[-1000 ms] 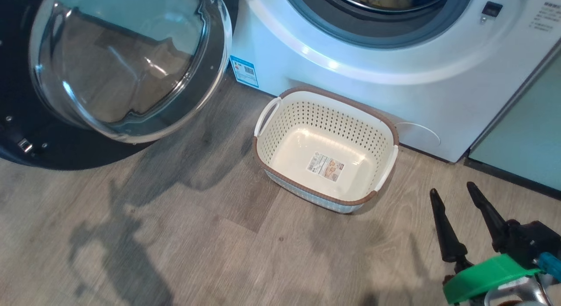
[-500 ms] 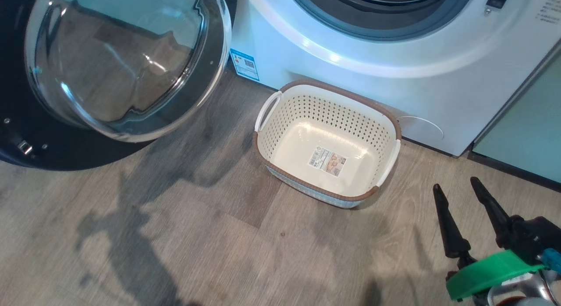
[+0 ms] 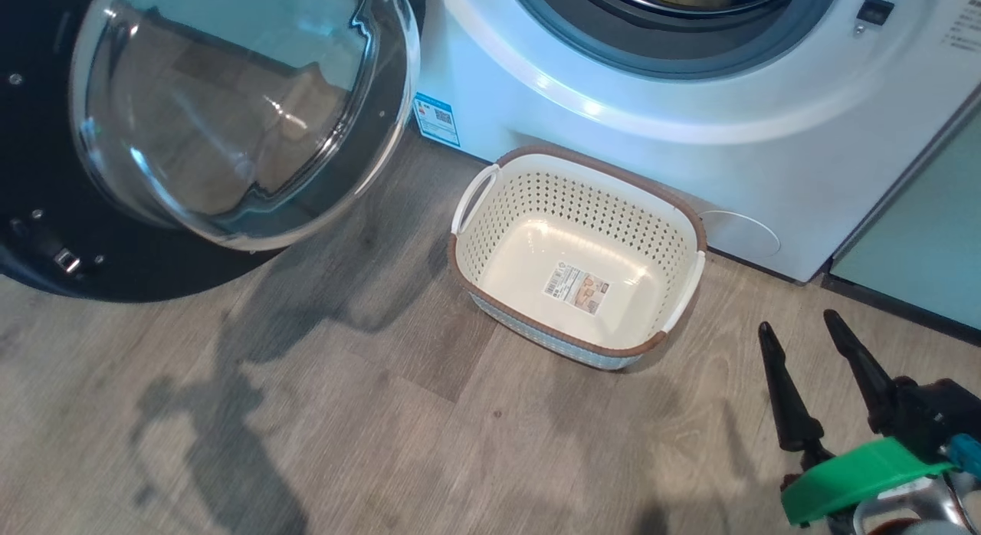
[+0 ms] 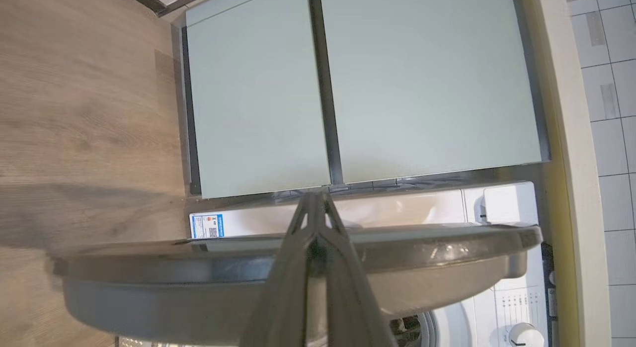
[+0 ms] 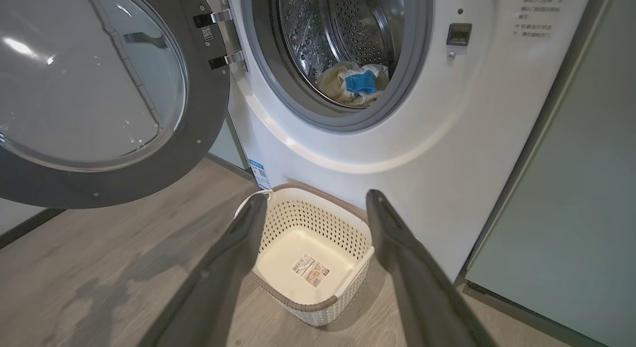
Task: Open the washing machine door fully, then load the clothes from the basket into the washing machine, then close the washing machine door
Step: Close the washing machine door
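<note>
Basket [image 3: 582,205]: floor label only; just before washing machine [image 3: 651,159].
Drum [image 5: 318,29]: clothes [image 5: 355,83] inside.
Washing machine door [image 3: 230,113]: swung open.
Right gripper [image 3: 797,324]: fingers spread, empty.
Left gripper [image 4: 313,203]: fingertips pressed together.

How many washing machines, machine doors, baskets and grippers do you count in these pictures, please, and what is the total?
washing machine: 1
washing machine door: 1
basket: 1
grippers: 2, the left gripper and the right gripper
Total: 5
</note>
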Controlling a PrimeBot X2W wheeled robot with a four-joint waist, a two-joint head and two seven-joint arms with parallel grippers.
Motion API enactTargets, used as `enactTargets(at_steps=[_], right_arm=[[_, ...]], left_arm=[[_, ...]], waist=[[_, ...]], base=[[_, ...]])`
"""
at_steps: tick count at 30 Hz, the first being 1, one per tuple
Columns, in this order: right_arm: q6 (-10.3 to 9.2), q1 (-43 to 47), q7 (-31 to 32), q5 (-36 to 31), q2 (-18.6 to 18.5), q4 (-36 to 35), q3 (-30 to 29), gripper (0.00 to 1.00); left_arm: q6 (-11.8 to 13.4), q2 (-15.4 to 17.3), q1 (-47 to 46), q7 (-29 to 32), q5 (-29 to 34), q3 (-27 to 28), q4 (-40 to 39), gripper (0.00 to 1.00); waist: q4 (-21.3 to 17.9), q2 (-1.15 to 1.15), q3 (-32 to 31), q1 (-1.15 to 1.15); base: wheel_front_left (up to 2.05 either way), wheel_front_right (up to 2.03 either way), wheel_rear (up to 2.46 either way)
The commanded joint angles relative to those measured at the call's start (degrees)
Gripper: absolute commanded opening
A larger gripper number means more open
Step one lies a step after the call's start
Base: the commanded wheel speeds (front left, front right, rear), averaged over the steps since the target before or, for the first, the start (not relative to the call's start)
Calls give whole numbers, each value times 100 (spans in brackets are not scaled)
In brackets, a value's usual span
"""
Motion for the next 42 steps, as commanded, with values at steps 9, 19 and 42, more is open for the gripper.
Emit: enactTargets(at_steps=[9, 19, 42], right_arm=[[-16, -181, -1, -43, -68, -147, 155, 100], [-16, -180, -20, -36, -49, -115, 153, 100], [-16, -207, -196, -1, 85, 44, 133, 100]], left_arm=[[-71, 218, 195, 650, -305, 113, -431, 0], [-49, 85, 478, 1287, -533, 71, -893, 0], [73, -476, 1322, 2196, -804, -192, -2464, 0]], waist=[[25, 0, -52, 0], [33, 0, -89, 0], [-131, 0, -261, 0]], base=[[0, 0, 0], [0, 0, 0], [0, 0, 0]])
